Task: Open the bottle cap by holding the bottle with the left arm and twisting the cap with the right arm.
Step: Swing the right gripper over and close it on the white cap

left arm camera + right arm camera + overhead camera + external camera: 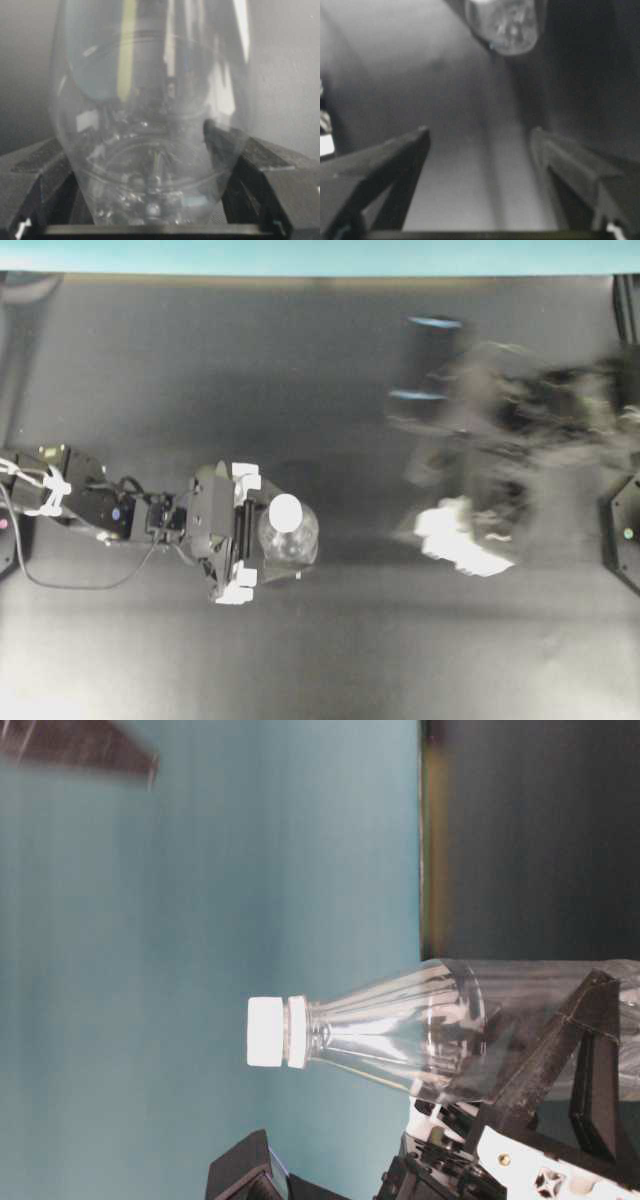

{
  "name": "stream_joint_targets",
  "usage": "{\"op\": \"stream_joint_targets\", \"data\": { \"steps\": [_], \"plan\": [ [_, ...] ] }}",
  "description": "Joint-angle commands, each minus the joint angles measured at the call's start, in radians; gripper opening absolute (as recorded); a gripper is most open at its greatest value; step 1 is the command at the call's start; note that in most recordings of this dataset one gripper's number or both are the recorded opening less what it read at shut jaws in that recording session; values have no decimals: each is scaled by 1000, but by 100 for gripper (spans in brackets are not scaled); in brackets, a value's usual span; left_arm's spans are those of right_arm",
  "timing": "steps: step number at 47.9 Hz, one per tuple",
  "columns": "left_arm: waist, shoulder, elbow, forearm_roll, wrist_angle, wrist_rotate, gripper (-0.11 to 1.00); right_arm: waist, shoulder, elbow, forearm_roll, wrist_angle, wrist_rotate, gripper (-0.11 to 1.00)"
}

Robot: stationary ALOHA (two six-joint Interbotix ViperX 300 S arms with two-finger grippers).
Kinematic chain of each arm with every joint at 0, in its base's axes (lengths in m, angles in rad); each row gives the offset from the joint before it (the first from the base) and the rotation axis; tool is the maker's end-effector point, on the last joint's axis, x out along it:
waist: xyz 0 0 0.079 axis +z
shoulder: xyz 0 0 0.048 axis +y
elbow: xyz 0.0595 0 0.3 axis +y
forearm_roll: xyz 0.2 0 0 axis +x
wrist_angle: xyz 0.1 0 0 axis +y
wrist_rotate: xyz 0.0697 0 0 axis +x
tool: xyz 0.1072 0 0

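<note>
The clear bottle (292,548) stands upright on the black table, its white bottle cap (286,510) on top. My left gripper (250,532), on the slim left arm (90,505), is closed round the lower body from the left. In the left wrist view the bottle (150,125) fills the gap of the left gripper (135,145), both fingers against it. From table level the cap (265,1031) sits on the neck. The right arm (520,430) is a blur at the right, far from the bottle. My right gripper (480,132) is open and empty, with the bottle (502,25) far ahead.
A teal wall (300,255) runs along the table's far edge. Black arm bases sit at the left edge (6,535) and the right edge (625,535). Dark tabletop (380,640) lies between the bottle and the right arm.
</note>
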Motion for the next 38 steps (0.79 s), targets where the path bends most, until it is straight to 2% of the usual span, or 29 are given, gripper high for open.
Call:
{"op": "stream_joint_targets", "data": {
  "steps": [1, 5, 17, 20, 28, 38],
  "plan": [
    [0, -3, -11, 2, -5, 2, 81, -15, 78, -114, 15, 34, 14, 83],
    [0, -3, -12, 2, -3, 0, 81, -20, 169, -235, 28, 80, 77, 83],
    [-2, -3, -12, 3, -2, -2, 81, -40, 394, -518, 28, 356, 436, 82],
    [0, -3, -12, 3, 0, -2, 81, -40, 433, -565, 26, 403, 479, 82],
    [0, -3, -11, 3, 0, 0, 81, -40, 506, -623, 26, 414, 502, 82],
    [0, -3, -11, 3, 2, 0, 81, -37, 546, -618, 26, 413, 499, 81]
  ]
}}
